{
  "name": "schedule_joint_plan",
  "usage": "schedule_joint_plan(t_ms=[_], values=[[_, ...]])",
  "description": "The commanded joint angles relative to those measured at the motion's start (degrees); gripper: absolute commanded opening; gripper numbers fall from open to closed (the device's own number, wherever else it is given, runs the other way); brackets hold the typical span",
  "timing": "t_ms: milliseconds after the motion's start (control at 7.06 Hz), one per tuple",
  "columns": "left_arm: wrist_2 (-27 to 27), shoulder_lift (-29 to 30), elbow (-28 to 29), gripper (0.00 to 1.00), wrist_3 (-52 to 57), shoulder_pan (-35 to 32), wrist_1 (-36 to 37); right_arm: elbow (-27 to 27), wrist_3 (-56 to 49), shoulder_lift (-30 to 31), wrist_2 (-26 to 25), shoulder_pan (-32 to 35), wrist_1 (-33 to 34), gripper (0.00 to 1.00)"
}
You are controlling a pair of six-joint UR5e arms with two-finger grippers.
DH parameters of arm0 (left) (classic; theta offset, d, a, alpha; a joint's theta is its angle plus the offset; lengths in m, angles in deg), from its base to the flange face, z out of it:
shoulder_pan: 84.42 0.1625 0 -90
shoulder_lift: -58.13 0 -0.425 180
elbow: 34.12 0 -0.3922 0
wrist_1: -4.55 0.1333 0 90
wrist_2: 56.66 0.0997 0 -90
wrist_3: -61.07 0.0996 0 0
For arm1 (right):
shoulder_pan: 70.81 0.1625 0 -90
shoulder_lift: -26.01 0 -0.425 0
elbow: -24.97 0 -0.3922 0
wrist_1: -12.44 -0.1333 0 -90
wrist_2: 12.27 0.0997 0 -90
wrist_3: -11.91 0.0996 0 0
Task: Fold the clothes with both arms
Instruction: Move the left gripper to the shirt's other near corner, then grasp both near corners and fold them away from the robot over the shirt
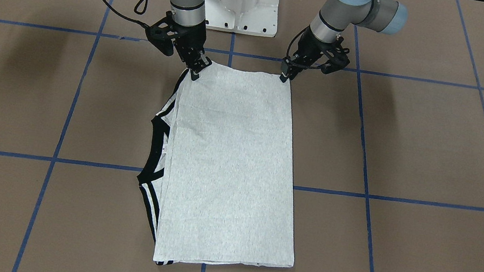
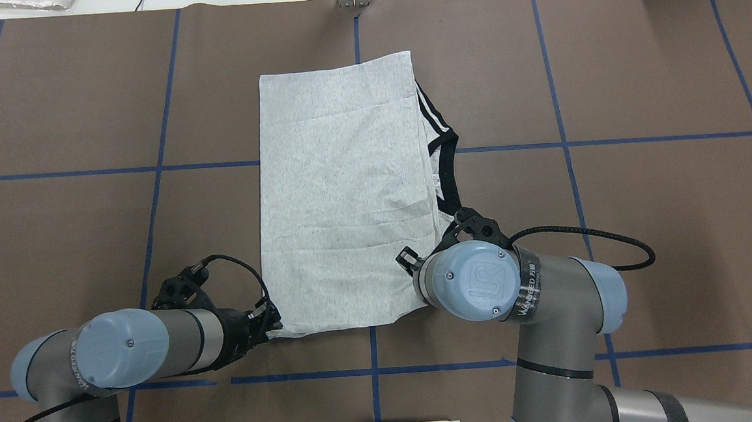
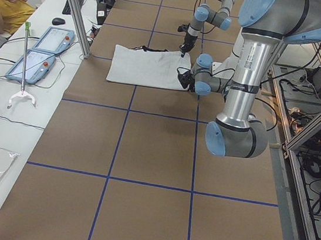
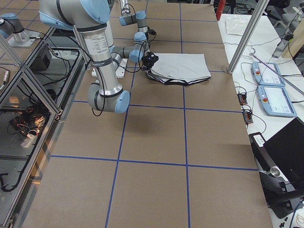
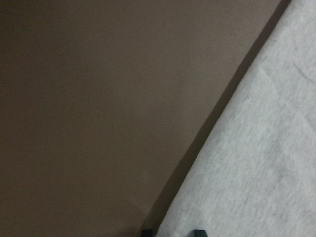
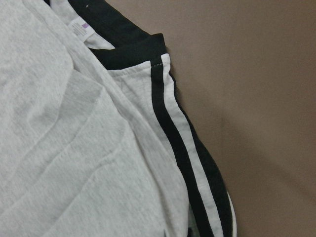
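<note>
You have the grey T-shirt lying folded and flat in the middle of the brown table, plain side up. Its black collar and shoulder stripes peek out along the robot's right side. The left gripper and the right gripper each sit low at one robot-side corner of the shirt, at the cloth's edge. You cannot tell whether their fingers clamp the fabric.
</note>
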Motion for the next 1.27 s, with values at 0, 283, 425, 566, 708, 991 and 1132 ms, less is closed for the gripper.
schedule_joint_plan(t_ms=[0, 283, 425, 566, 708, 991, 1132], values=[[-0.2, 0.1, -0.1, 0.00, 0.1, 0.1, 0.0, 0.0, 0.1, 0.0, -0.1, 0.0, 0.0, 0.00], [-0.7, 0.2, -3.5, 0.00, 0.2, -0.2, 0.1, -0.3, 0.1, 0.0, -0.1, 0.1, 0.0, 0.00], [-1.0, 0.2, -7.1, 0.00, 0.9, -1.7, 0.2, -2.2, -0.1, 0.1, 0.0, 0.9, 0.3, 0.00], [-4.6, 2.3, -6.9, 0.00, 2.7, -8.3, 0.4, -3.9, -0.3, -0.1, 3.2, 4.5, 0.6, 0.00], [-10.2, 6.5, -5.7, 0.00, 9.0, -15.9, 4.2, -3.9, -1.0, -0.8, 9.2, 9.4, 0.4, 0.00], [-13.5, 14.8, 2.9, 0.00, 16.4, -23.4, 9.1, -1.0, -6.5, -3.7, 10.6, 16.0, 0.2, 0.00], [-13.5, 17.0, 6.8, 0.00, 19.0, -25.5, 9.1, 4.9, -8.3, -8.0, 12.9, 18.8, 0.2, 0.00]])
